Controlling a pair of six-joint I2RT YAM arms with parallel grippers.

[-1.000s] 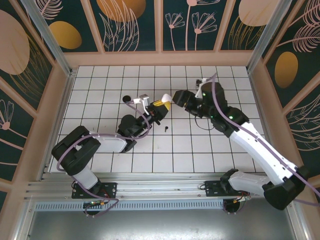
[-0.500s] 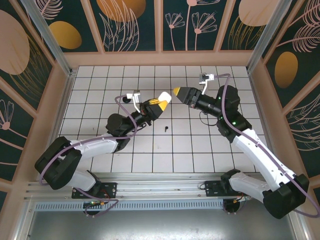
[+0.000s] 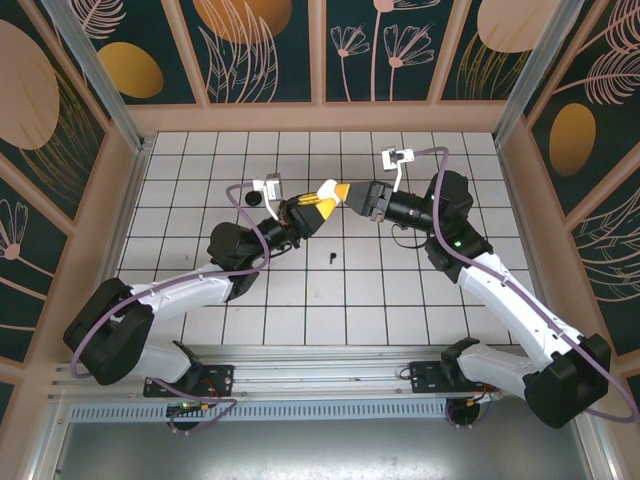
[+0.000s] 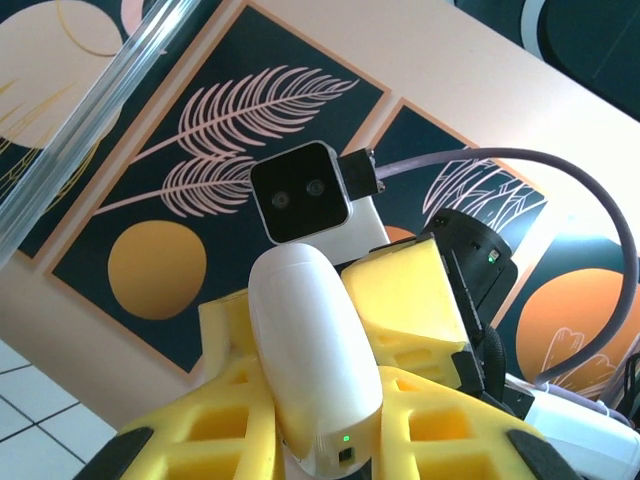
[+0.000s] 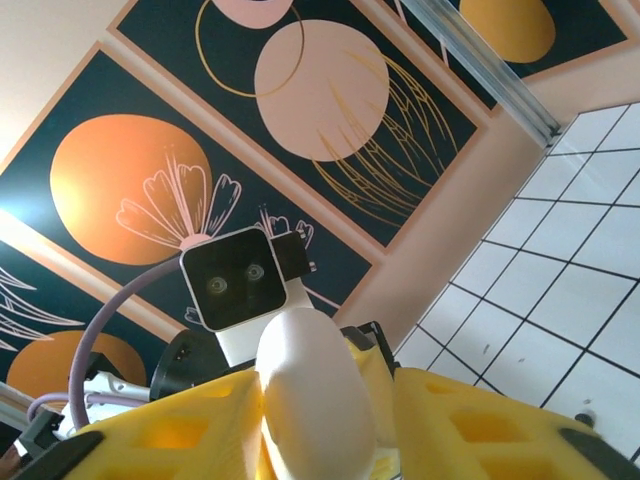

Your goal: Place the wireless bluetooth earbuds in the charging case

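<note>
The left fingers (image 4: 225, 345) clench the white charging case (image 4: 310, 360) in the air — its inside hidden — with its long axis pointing at the right fingers (image 5: 430, 395), which flank its far end; whether they grip cannot be told. One black earbud (image 3: 333, 258) lies on the counter (image 3: 400, 300) below, too small to show its heading.

The top camera looks down on the white case (image 3: 327, 189) from high behind it. Both wrist cameras sit close to that case on opposite sides, tilted upward, facing each other; all views share it.
</note>
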